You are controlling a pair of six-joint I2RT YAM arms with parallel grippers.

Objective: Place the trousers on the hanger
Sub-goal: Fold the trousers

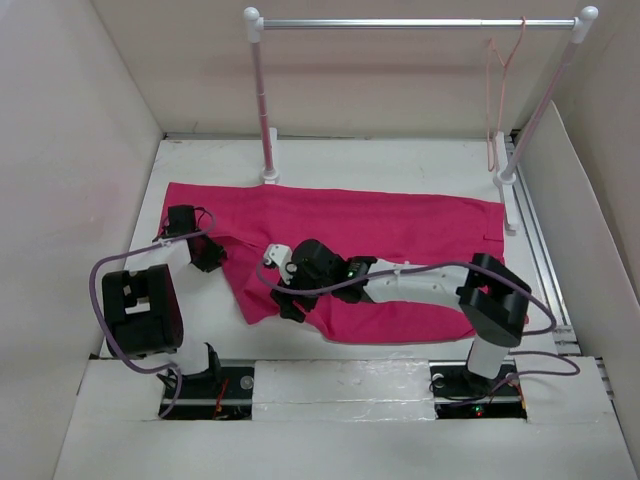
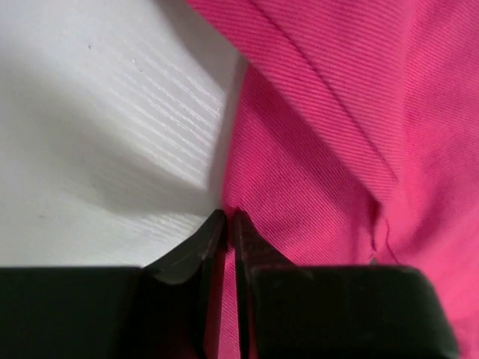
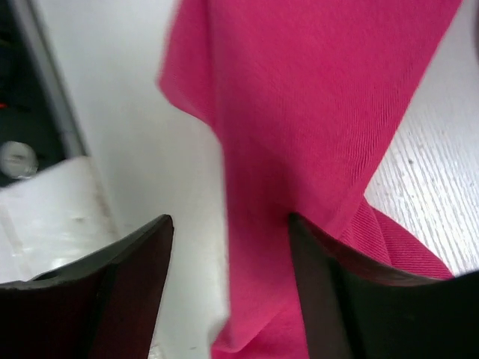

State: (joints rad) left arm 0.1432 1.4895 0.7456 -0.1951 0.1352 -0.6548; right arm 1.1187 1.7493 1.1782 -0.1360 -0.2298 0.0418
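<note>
- Closest to your left wrist camera, the left tool (image 2: 228,221) has its two dark fingers (image 2: 187,262) pressed nearly together. The edge of the trousers (image 2: 337,149) is nipped between them, and pink cloth shows in the thin slit.
- Your right tool (image 3: 230,221) stands wide, with one finger on each side of a raised fold of the trousers. That view shows a gap between the left-hand finger and the cloth.
- From the top view, you see the trousers spread across the middle of the white counter (image 1: 350,155), long side running left to right. Their near left part is rumpled where both tools meet it.
- Your left tool sits at the trousers' left edge. Your right arm reaches across the cloth from the right, its tool over the near left corner, just beside the left one.
- At the far side, the pale pink wire hanger (image 1: 491,110) hangs by its hook near the right end of the silver rail (image 1: 410,22), well apart from both tools.
</note>
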